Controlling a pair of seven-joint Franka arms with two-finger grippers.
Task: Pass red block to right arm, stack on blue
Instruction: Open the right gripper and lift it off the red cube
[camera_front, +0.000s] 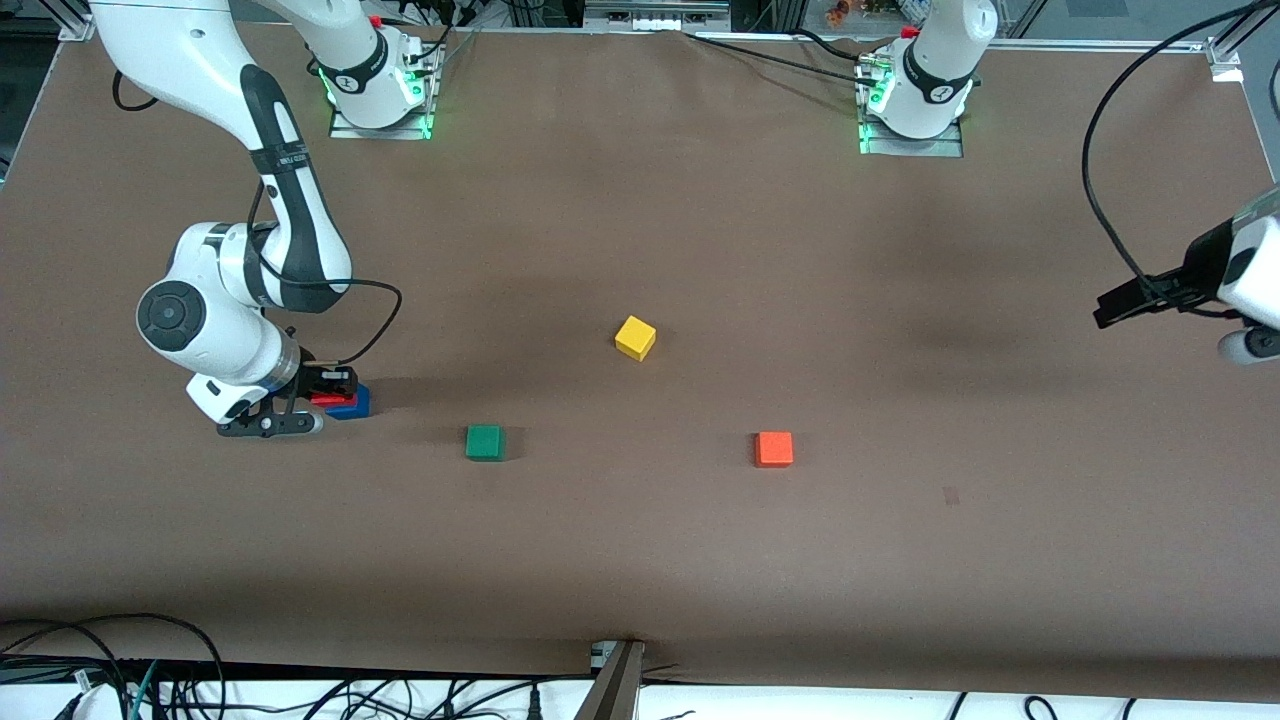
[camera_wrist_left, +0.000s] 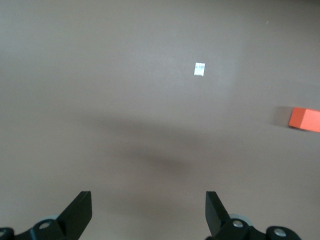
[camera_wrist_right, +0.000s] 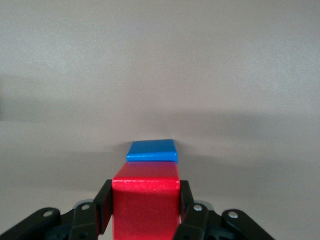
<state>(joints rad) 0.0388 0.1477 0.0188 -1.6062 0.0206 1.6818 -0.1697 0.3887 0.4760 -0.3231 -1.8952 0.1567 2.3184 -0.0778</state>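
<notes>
I count five cubes, one per colour, all smooth and matte. The red block (camera_wrist_right: 145, 199) is pinched in the right end effector (camera_front: 318, 392) at the lower left of the front frame, over the blue cube (camera_wrist_right: 152, 150), whose upper left part it hides. Green cube (camera_front: 485, 442), yellow cube (camera_front: 635, 337) and orange cube (camera_front: 774, 449) sit apart on the brown tabletop (camera_front: 640, 560). The left end effector (camera_wrist_left: 149, 212), cut off at the right edge, moves spread wide.
</notes>
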